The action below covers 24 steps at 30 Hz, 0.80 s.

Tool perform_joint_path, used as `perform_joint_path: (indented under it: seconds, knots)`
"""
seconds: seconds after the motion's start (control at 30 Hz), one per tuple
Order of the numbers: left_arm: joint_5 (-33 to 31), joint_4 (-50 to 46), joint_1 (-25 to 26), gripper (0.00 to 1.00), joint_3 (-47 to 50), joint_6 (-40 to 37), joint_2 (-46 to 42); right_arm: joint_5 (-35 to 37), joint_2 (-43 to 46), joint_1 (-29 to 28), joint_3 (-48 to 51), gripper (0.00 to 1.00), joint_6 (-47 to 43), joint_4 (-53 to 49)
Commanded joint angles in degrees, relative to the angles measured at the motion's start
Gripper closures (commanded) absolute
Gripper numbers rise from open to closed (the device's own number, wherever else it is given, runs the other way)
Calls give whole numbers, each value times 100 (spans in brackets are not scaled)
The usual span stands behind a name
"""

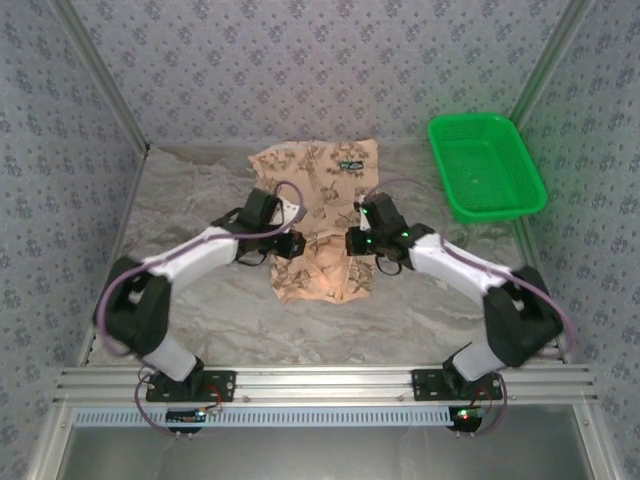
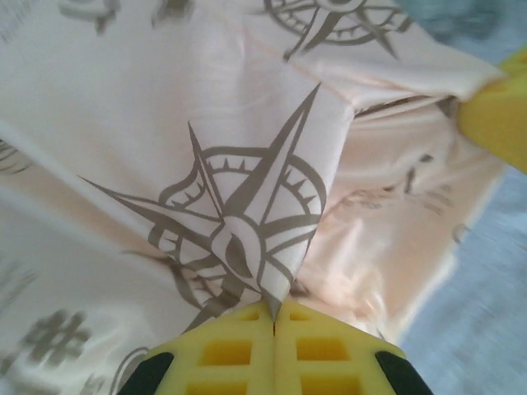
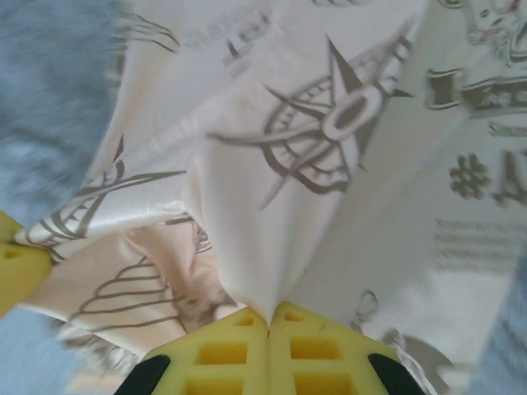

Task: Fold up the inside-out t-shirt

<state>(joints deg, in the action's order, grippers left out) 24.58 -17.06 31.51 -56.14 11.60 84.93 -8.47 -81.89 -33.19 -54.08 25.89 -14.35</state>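
Left gripper [image 2: 273, 309] — yellow jaws pressed together, a pinch of the inside-out t-shirt [image 1: 318, 175] caught between the tips. The fabric rises into a ridge running from the tips up through a compass-star print. Likely reason for the hold: a grasp at the garment's left edge, about midway along its length, ready to lift that part over in a fold.

The t-shirt lies at the middle of the table [image 1: 200, 300], toward the far side, between the two arms. The end with the dark label is farthest away; the nearer portion is rumpled and paler.

Right gripper [image 3: 269, 317] — mirrors the left, with jaws closed and a pleat of cloth nipped at the tips, on the shirt's right edge. The two grasps sit level with each other across the shirt. This is judged a matched pair, so the cloth moves evenly rather than skewing.

Green basket [image 1: 487, 165] stands well apart at the far right, away from the shirt.
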Motion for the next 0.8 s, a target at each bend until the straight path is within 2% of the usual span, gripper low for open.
perform_joint_path:
  seconds: [0.0,0.07,0.17,0.23,0.3,0.33,0.37,0.4,0.47,0.57,0.67,0.77]
  knots:
    - [664,-870,22,100,397,47,-838,-697,504,147,421,100,-287,-822]
    - [646,-1166,9,100,571,-117,-891,-163,526,280,518,93,-275,-1003]
    - [837,-1338,-118,100,504,-228,-332,22,144,505,397,92,-453,-877]
    - [813,-1256,-170,90,343,-62,67,118,-282,510,191,91,-660,-745]
    - [547,-1081,-172,87,219,92,418,212,-675,499,-85,89,-766,-813]
    - [489,-984,-172,86,179,129,510,356,-791,458,-171,86,-736,-919]
    - [489,-830,-172,85,182,180,530,529,-835,385,-214,78,-695,-1011]
    - [478,-689,-172,81,199,220,473,626,-790,291,-201,71,-716,-1068]
    - [328,-500,-90,69,233,199,206,827,-551,63,-107,65,-740,-1222]
    - [164,-370,159,60,234,20,-270,1180,24,-299,63,58,-565,-1599]
    - [277,-191,564,49,164,-75,-335,1245,616,-504,294,57,-328,-1788]
    - [337,-65,901,44,-79,-36,90,675,929,-417,643,62,-305,-1415]
